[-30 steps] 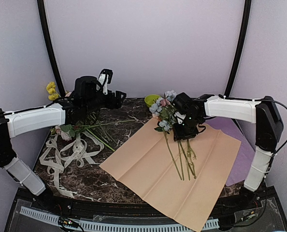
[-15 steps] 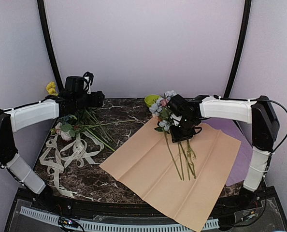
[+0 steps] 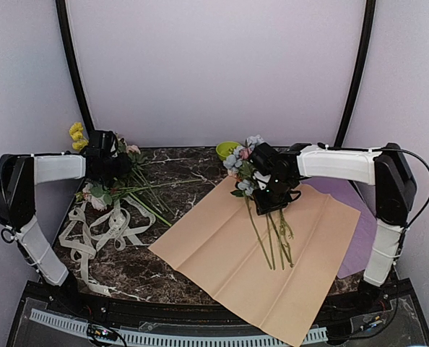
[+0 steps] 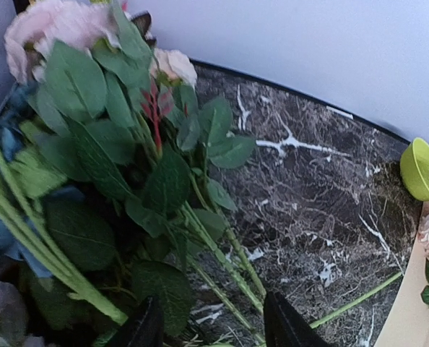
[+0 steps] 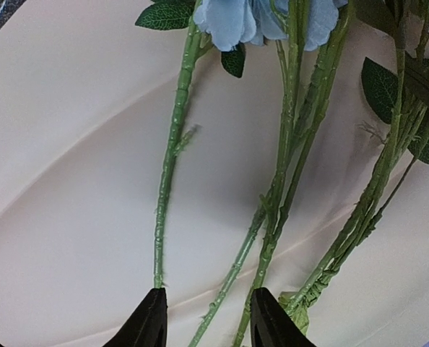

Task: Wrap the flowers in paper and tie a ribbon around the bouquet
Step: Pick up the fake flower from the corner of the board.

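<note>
Several flowers point(image 3: 266, 230) lie on the peach paper point(image 3: 229, 260), their blue and pink blooms toward the back and their green stems point(image 5: 167, 173) pointing toward the near edge. My right gripper point(image 5: 209, 318) hovers low over those stems point(image 3: 276, 201), open, with two thin stems running between its fingers. More flowers point(image 4: 106, 166) are piled at the table's left. My left gripper point(image 4: 214, 329) is down among them point(image 3: 110, 170), its jaws apart with nothing between them. The cream ribbon point(image 3: 99, 231) lies in loops at the near left. No wrapped bouquet is in view.
A purple sheet point(image 3: 366, 231) lies under the peach paper's right side. A small lime-green bowl point(image 3: 227, 150) stands at the back middle. Yellow blooms point(image 3: 76, 134) stick up at the far left by the black frame post. Dark marble tabletop point(image 3: 193, 173) shows between the two flower groups.
My left arm has swung left and down into the flower pile, and its jaws have narrowed. My right gripper has stayed nearly still over the stems on the paper.
</note>
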`<state>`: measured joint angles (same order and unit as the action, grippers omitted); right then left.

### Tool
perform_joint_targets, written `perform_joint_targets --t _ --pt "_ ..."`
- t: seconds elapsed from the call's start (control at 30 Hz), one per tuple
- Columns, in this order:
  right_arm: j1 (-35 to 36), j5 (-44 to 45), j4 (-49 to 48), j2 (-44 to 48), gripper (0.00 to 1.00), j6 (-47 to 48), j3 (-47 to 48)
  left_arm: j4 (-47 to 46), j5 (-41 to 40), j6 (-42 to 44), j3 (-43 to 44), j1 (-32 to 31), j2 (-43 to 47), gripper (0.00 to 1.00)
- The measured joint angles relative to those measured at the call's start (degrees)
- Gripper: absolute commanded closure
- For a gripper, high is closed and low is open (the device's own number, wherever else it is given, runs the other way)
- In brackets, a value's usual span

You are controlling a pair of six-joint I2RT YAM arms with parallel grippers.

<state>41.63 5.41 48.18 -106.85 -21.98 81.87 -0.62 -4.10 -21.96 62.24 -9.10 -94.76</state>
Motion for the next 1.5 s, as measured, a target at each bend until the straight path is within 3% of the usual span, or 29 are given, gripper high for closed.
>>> perform_joint_targets --t 0.23,0.47,0.77,1.2,1.3,1.43,1.5 --pt "0.0 0.0 -0.1 -0.1 0.6 0.3 0.0 0.0 1.9 -3.4 1.4 -0.3 -8.5 0.58" --pt "0.0 0.2 -0.2 -0.1 0.6 0.5 -0.2 -1.1 -4.0 -2.1 0.4 0.0 -4.1 0.57" --pt "0.0 0.2 -0.1 -0.6 0.6 0.9 -0.2 -2.5 -8.0 -0.1 0.6 7.7 0.7 0.29" --pt "0.0 0.7 1.1 -2.3 0.6 2.0 0.5 -2.3 -4.5 -0.2 14.1 16.9 -9.1 0.25" --pt "0.0 0.7 1.6 -2.9 0.6 2.2 1.5 -2.1 -3.5 -0.5 16.9 17.4 -13.2 0.37" --pt "0.0 0.9 2.0 -2.9 0.6 2.5 2.3 -0.8 -2.4 -0.9 18.1 17.7 -16.7 0.82" --pt "0.0 0.9 2.3 -2.9 0.6 2.5 2.4 -0.7 -1.9 -0.6 18.2 17.9 -17.2 0.98"
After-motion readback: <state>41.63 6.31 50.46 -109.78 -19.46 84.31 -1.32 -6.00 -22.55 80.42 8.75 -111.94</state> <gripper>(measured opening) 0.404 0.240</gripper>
